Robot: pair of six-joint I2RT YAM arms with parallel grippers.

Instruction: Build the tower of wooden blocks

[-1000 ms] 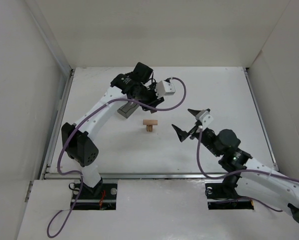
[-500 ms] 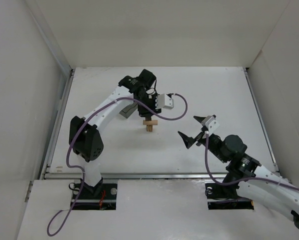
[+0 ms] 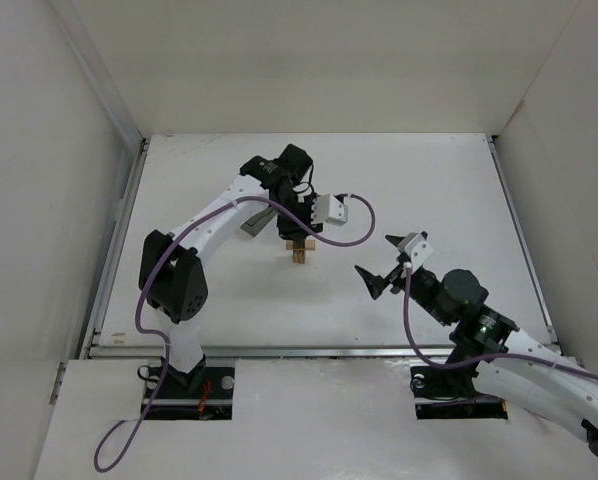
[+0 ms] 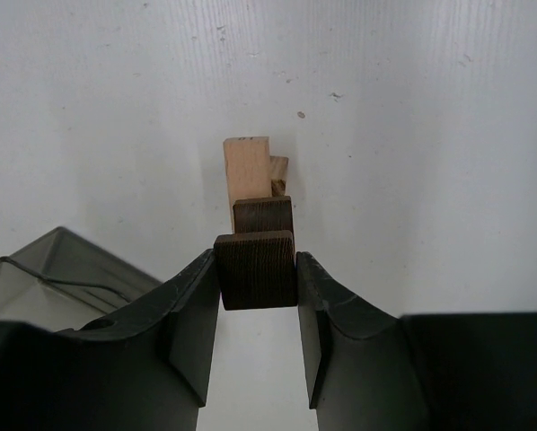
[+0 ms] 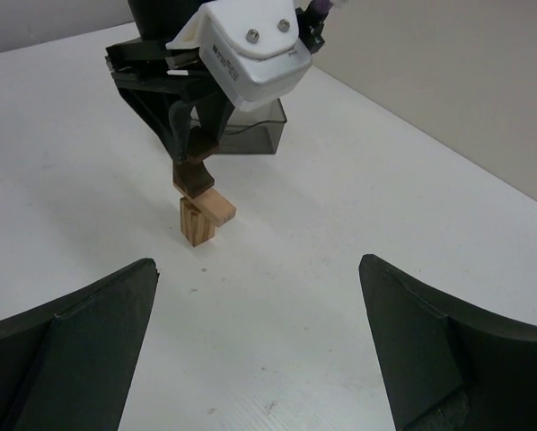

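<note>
The wood block tower (image 3: pixel 299 253) stands mid-table: a tan block on end (image 5: pixel 194 226) with a tan block (image 5: pixel 217 206) lying crosswise on it. My left gripper (image 3: pixel 295 235) hangs right over it, shut on a dark brown block (image 4: pixel 255 269). In the right wrist view that block (image 5: pixel 193 178) reaches down to the top tan block; I cannot tell if it rests on it. A second dark brown face (image 4: pixel 262 214) shows just beyond the held one. My right gripper (image 3: pixel 377 258) is open and empty, right of the tower, pointing at it.
A translucent grey plastic bin (image 3: pixel 254 222) sits just left of and behind the tower, close to the left gripper; it also shows in the left wrist view (image 4: pixel 62 269) and the right wrist view (image 5: pixel 255 135). White walls enclose the table on three sides.
My left gripper has moved from beside the bin to right above the tower with the dark block, then settled lower. My right gripper has drawn back slightly toward the near edge.
</note>
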